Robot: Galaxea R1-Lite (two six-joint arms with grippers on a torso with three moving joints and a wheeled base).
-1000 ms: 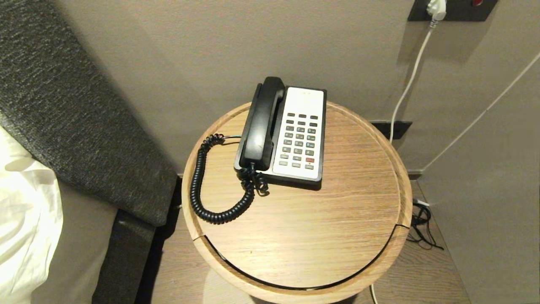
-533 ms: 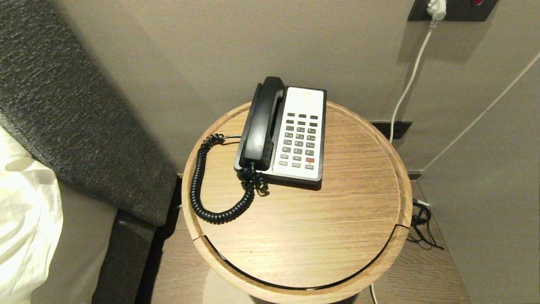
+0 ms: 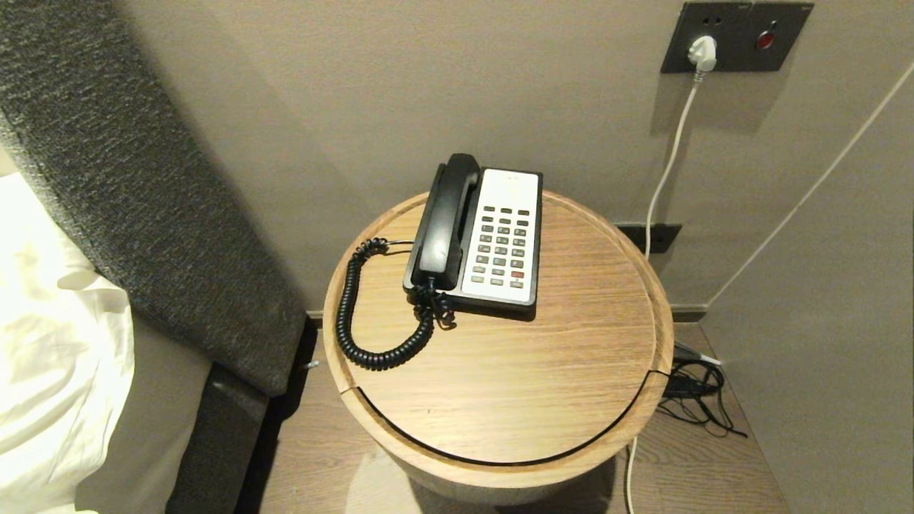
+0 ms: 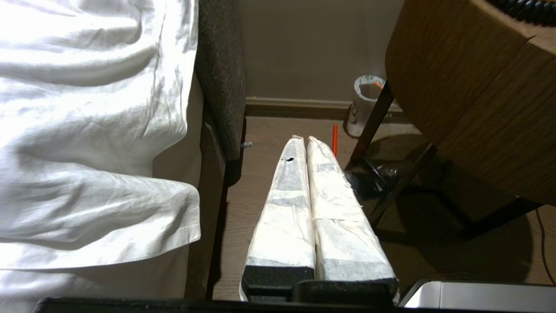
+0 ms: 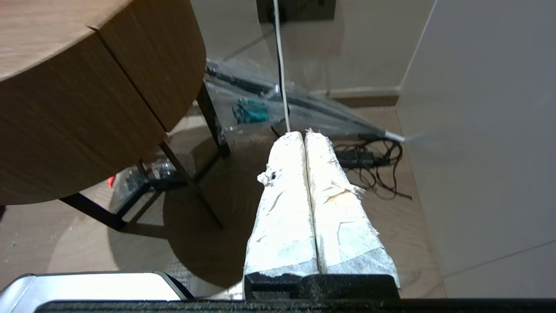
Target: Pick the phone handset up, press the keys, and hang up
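The black phone handset (image 3: 444, 218) lies in its cradle on the left side of the phone base, on a round wooden table (image 3: 500, 378). Its coiled cord (image 3: 357, 321) loops off to the left. The keys (image 3: 504, 245) are dark grey buttons with one red button on the white faceplate. Neither arm shows in the head view. My left gripper (image 4: 303, 139) hangs shut below table height, between the bed and the table. My right gripper (image 5: 304, 133) hangs shut below the table's right side, over the floor. Both hold nothing.
A bed with white sheets (image 3: 50, 371) and a dark padded headboard (image 3: 128, 193) stands left of the table. A wall socket (image 3: 735, 28) with a white plug and cable sits at upper right. Tangled black cables (image 3: 696, 396) lie on the floor. A paper cup (image 4: 364, 104) stands under the table.
The whole head view has shifted: the table and phone look smaller and farther, and the wall socket has come fully into view. The phone itself has not moved.
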